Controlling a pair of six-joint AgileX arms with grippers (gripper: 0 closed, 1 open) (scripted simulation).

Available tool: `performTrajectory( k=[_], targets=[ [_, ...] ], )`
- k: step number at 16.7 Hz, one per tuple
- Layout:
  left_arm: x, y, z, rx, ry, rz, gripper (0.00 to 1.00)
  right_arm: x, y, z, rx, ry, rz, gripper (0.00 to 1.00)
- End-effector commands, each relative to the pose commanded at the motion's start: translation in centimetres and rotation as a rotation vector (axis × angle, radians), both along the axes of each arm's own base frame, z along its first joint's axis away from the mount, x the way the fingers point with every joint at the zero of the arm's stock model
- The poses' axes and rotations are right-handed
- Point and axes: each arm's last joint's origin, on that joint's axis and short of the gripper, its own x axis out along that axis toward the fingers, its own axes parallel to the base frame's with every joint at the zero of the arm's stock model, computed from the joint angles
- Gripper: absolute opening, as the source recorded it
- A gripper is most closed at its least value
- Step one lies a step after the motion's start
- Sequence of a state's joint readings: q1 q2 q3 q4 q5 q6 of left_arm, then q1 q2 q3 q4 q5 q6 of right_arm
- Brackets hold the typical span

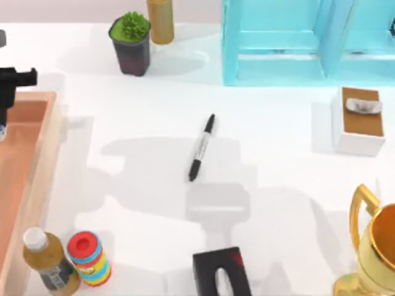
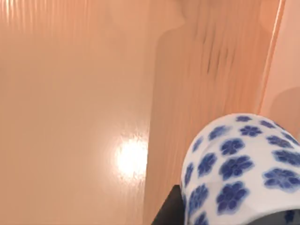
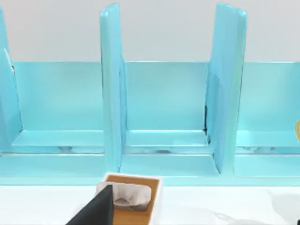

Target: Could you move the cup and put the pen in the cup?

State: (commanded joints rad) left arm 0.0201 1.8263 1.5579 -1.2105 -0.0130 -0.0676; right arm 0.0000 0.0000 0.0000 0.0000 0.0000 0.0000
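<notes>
Hovering over the wooden tray (image 1: 28,185), left jaws unclear beside cup (image 2: 239,168), pen (image 1: 202,147) on open table.

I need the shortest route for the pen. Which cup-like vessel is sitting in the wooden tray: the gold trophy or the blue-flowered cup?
The blue-flowered cup, seen in the left wrist view against the wooden tray. The gold trophy stands on the table's right.

cup (image 2: 241,168) | blue-flowered, close up | over wooden tray (image 2: 70,117)
</notes>
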Motion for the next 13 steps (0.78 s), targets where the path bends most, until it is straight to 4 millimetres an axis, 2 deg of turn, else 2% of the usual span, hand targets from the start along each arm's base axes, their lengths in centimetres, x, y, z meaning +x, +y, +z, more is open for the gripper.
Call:
performTrajectory(
  k=[3,6,10,13],
  targets=[
    [-1.6,-5.0,3.1,-0.009,0.052,-0.058,0.0,0.0,0.0,0.0,0.0,0.0,0.0,1.0],
    [-3.2,-8.1,4.7,-0.009,0.092,-0.105,0.0,0.0,0.0,0.0,0.0,0.0,0.0,1.0],
    [-3.4,-8.5,4.9,-0.009,0.097,-0.111,0.0,0.0,0.0,0.0,0.0,0.0,0.0,1.0],
    [-2.9,-8.6,4.4,-0.008,0.104,-0.109,0.0,0.0,0.0,0.0,0.0,0.0,0.0,1.0]
  ],
)
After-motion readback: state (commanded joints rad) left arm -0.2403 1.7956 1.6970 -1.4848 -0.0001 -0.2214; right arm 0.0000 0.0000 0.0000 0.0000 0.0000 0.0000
